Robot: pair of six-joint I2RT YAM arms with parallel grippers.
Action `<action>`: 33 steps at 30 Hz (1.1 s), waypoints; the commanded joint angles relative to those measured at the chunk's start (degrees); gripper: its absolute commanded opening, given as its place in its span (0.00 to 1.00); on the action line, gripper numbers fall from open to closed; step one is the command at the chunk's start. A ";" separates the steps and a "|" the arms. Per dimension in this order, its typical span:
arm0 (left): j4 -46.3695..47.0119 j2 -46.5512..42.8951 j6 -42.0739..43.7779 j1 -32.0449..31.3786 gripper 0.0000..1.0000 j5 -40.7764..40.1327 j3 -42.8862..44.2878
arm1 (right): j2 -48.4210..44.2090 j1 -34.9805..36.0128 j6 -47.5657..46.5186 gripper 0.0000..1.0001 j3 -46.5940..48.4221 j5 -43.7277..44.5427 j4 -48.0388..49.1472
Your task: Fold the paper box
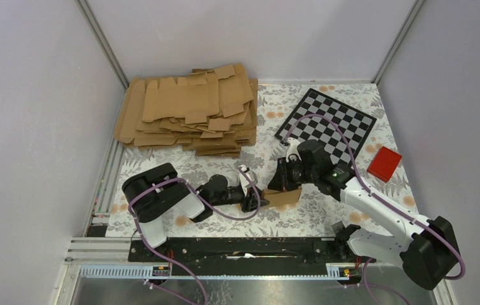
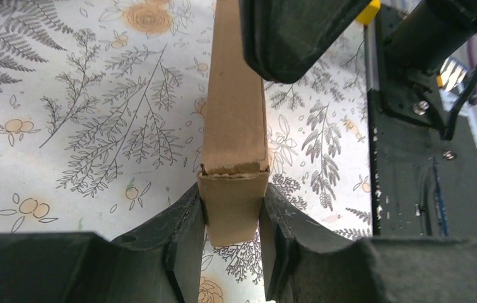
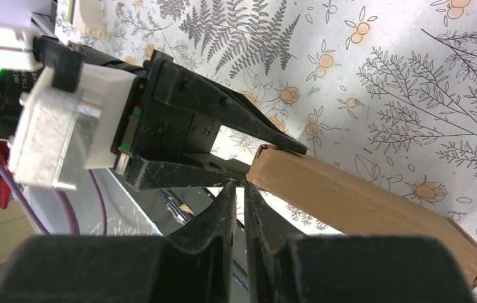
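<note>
Surface: the table (image 1: 310, 213) carried a matte printed cover, white with grey fern sprays and small orange blossoms.

Task item: the paper box (image 2: 233, 113) was plain brown kraft card, dull and lightly fibrous. It was folded into a long, narrow rectangular sleeve with crisp lengthwise creases. In the overhead view it lay at centre frame, slightly below the middle, between the two arms. In the left wrist view it ran from bottom centre straight up to the top edge. The near end showed a tucked flap with a slightly ragged cut line across it. In the right wrist view it ran from mid-frame down to the lower right corner, and the far corner looked a little scuffed.

Left tool (image 2: 233, 197): it had black moulded plastic fingers, angular and ribbed. They were clenched on the near end of the box, one pad flat against each side wall.

Right tool (image 3: 239, 189): it was of the same black plastic. Its fingers were drawn nearly together, with only a thin slit between them. The tips sat just beside the box corner. It could not be told whether they nipped any card.

Other items, overhead view:
- A loose pile of flat brown cardboard blanks (image 1: 186, 105) lay at upper left of centre.
- A black-and-white checkerboard sheet (image 1: 336, 124) lay tilted at upper right.
- A small red block (image 1: 384, 164) lay at right.
</note>
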 commanded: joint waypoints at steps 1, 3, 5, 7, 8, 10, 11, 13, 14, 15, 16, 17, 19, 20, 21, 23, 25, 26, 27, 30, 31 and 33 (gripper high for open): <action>-10.58 0.62 7.68 -2.32 0.26 -5.89 2.37 | 0.74 1.33 -2.98 0.16 0.44 3.14 0.03; -10.84 1.25 8.87 -3.23 0.27 -7.68 2.97 | 0.88 1.47 -3.46 0.15 -0.35 3.82 0.08; -8.47 2.39 8.06 -3.32 0.27 -8.11 2.93 | 1.38 1.59 -3.83 0.14 -1.06 3.83 0.37; -6.83 3.31 7.41 -3.35 0.27 -7.89 2.85 | 2.17 1.81 -4.00 0.13 -1.57 2.95 0.50; -6.85 3.46 7.43 -3.33 0.27 -7.63 3.09 | 2.47 1.92 -4.08 0.13 -1.80 2.70 0.51; -6.48 3.62 7.63 -3.33 0.28 -7.65 3.01 | 2.79 2.19 -4.16 0.13 -2.50 2.64 0.61; -6.35 3.66 7.64 -3.35 0.28 -7.61 2.96 | 2.89 2.14 -4.25 0.13 -3.05 2.61 0.59; -6.33 3.58 7.69 -3.32 0.30 -7.56 2.83 | 3.42 2.23 -4.53 0.13 -4.55 2.51 0.54; -6.23 3.58 7.79 -3.42 0.31 -7.30 2.78 | 3.74 2.27 -4.68 0.13 -5.48 2.94 0.54; -6.05 3.65 7.82 -3.33 0.31 -7.06 2.78 | 3.95 2.28 -4.76 0.13 -6.20 4.07 0.49; -5.92 3.66 7.82 -3.36 0.32 -7.00 2.78 | 4.03 2.24 -4.84 0.12 -6.71 4.82 0.40; -5.74 3.62 7.87 -3.35 0.32 -6.97 2.73 | 4.04 2.24 -5.09 0.12 -6.73 5.42 -0.04; -5.17 3.28 8.06 -3.41 0.31 -7.44 2.43 | 3.41 2.28 -5.31 0.12 -5.58 5.81 -1.23; -4.84 3.16 8.27 -3.41 0.30 -7.43 2.22 | 2.73 2.22 -5.23 0.12 -4.24 5.77 -1.82; -4.76 3.07 8.34 -3.42 0.30 -7.45 2.08 | 1.83 2.25 -5.11 0.12 -3.04 5.67 -2.33; -4.98 3.06 8.47 -3.41 0.29 -7.15 2.15 | 0.09 2.26 -4.81 0.12 -1.06 5.10 -2.97; -5.37 2.93 8.56 -3.49 0.28 -7.20 2.37 | -0.86 2.23 -4.57 0.12 0.50 4.75 -2.95; -5.55 2.85 8.75 -3.56 0.29 -7.25 2.34 | -0.80 2.26 -4.52 0.11 1.12 4.64 -2.91; -5.74 2.80 8.90 -3.66 0.29 -7.31 2.38 | -0.26 2.26 -4.53 0.11 1.78 4.33 -2.89; -6.19 2.62 9.14 -3.83 0.29 -7.44 2.52 | 3.43 2.27 -4.30 0.10 2.79 2.50 -1.64; -6.30 2.55 9.18 -3.87 0.29 -7.49 2.54 | 4.34 2.23 -3.99 0.10 2.61 1.54 -0.83; -6.46 2.32 9.23 -3.86 0.29 -7.59 2.36 | 5.63 2.26 -3.01 0.10 1.36 0.40 1.58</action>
